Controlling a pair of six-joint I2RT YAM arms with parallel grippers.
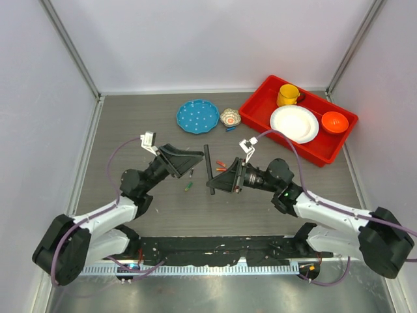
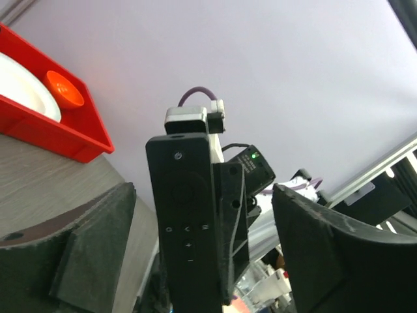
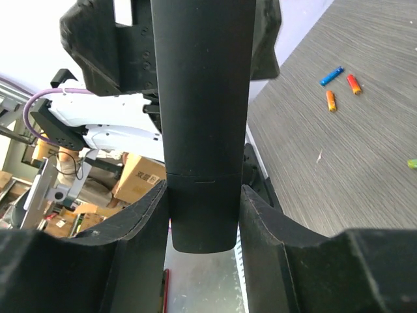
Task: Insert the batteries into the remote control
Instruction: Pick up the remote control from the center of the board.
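Note:
The remote control (image 1: 208,162) is a slim black bar held off the table between the two arms. My right gripper (image 1: 216,181) is shut on its lower end, and in the right wrist view both pads press the sides of the remote control (image 3: 202,163) inside the gripper (image 3: 203,199). In the left wrist view the button face of the remote control (image 2: 186,215) stands between the spread fingers of my left gripper (image 2: 203,193), which is open and touches nothing. Two batteries lie on the table below the left gripper (image 1: 193,162): a dark one (image 1: 191,173) and a green one (image 1: 187,187).
Small orange sticks (image 1: 221,165) lie right of the remote, and a blue one (image 1: 230,129) lies farther back. A blue plate (image 1: 197,116) and a small patterned bowl (image 1: 230,117) sit at the back. The red tray (image 1: 257,112) at the back right holds a white plate, a yellow cup and an orange bowl.

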